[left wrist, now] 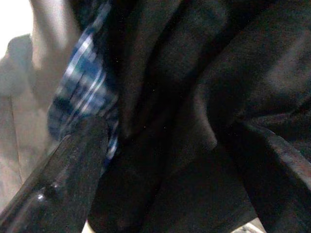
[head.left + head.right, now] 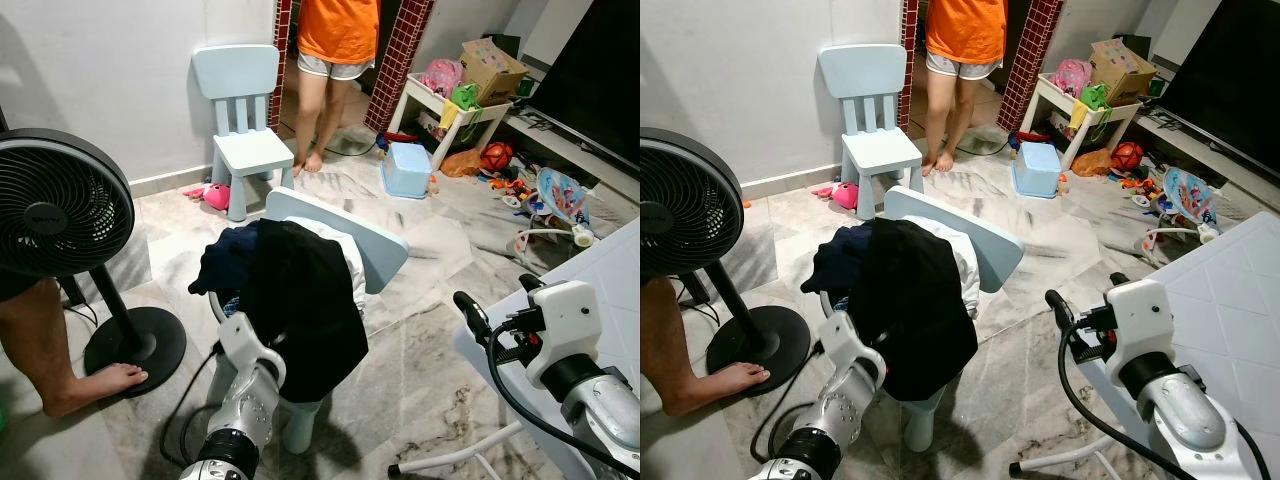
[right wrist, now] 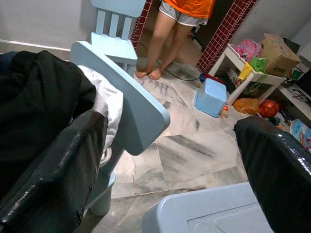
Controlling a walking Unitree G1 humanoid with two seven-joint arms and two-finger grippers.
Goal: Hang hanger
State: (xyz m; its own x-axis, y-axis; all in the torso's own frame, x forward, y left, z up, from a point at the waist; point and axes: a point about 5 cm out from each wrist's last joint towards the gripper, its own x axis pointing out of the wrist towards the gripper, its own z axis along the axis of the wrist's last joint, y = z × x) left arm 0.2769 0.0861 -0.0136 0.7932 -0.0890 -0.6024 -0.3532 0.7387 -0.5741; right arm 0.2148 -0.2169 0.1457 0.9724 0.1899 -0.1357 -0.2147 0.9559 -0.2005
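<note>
So from the left eye view, the left gripper [image 2: 232,322] is reaching up into a pile of dark black and navy clothes [image 2: 290,300] that's draped over a small pale blue plastic child's chair [image 2: 375,250] right in front of the robot. A white garment [image 2: 340,250] is peeking out near the chair back. The fingertips are spread apart in front of the fabric, so that claw is open. Honestly I can't make out a hanger anywhere; if it's here, my guess is it's tucked inside that heap. The right gripper [image 2: 470,312] is hovering off to the right, well apart from the pile, above a white panelled surface [image 2: 620,260]. A black pedestal fan [image 2: 60,210] is standing on the left with a person's bare foot [image 2: 95,385] beside its base, and a person in an orange shirt [image 2: 338,28] is standing at the back beside a second pale blue child's chair [image 2: 240,125].

Right eye view is showing the same layout, nothing new.

Left wrist view is looking straight into dark cloth, with a blue and white checked garment [image 1: 87,92] showing at one side and two black fingers spread apart in front of the fabric.

Right wrist view is showing both fingers [image 3: 53,174] spread wide with nothing between them, so that claw is open, with the clothes pile lying off to its left.

So the left arm is clearly the nearer one, already touching the pile. The hanger's long axis I can't judge, since it's hidden.
</note>
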